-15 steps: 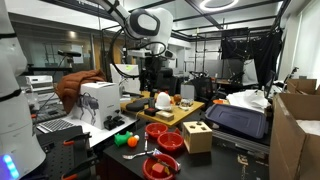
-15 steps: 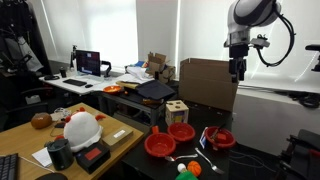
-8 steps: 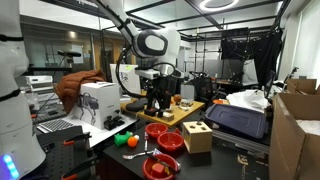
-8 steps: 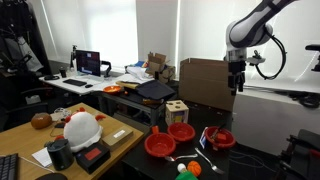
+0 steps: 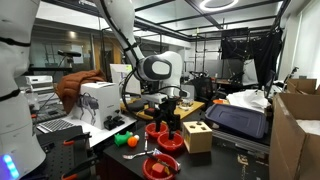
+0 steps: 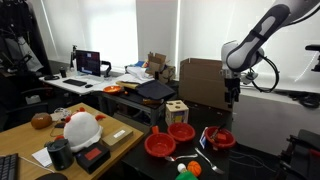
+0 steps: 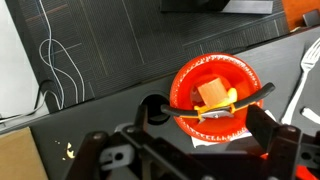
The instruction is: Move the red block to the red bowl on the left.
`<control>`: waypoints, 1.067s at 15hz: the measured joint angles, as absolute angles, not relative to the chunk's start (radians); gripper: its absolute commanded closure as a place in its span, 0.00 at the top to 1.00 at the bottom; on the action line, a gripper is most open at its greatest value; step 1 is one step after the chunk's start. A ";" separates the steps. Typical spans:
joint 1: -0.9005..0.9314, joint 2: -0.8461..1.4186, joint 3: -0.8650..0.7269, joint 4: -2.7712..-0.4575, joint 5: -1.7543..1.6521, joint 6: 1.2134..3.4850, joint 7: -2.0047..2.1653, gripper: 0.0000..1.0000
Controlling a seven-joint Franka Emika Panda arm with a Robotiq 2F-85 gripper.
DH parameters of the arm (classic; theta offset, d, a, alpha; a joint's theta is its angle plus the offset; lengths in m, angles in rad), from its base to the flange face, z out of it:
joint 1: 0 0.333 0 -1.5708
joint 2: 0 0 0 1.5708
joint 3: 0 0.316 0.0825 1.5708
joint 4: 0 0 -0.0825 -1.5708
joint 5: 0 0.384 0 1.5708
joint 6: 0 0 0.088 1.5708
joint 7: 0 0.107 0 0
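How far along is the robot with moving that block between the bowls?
Nothing looks done yet: the block sits in a red bowl. In hand: the open, empty pincer hangs above that bowl. Left: gripping the block, lifting it and carrying it across.

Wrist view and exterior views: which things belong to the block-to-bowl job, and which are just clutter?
Job: gripper, block, red bowls.
Clutter: wooden box, fork, cardboard box.
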State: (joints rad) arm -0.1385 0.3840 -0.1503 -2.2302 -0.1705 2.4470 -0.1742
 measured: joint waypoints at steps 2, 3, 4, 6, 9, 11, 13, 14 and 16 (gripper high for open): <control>-0.135 0.413 -0.150 -2.220 -0.210 2.449 -0.173 1.00; -0.133 0.425 -0.149 -2.217 -0.228 2.449 -0.173 1.00; -0.132 0.435 -0.145 -2.215 -0.239 2.449 -0.177 1.00; -0.131 0.450 -0.133 -2.214 -0.248 2.449 -0.203 1.00; -0.137 0.470 -0.098 -2.214 -0.243 2.449 -0.268 1.00; -0.143 0.485 -0.068 -2.213 -0.224 2.449 -0.318 1.00; -0.156 0.508 -0.034 -2.206 -0.181 2.447 -0.372 1.00; -0.163 0.527 -0.020 -2.198 -0.159 2.446 -0.392 1.00; -0.176 0.574 -0.002 -2.174 -0.134 2.446 -0.424 1.00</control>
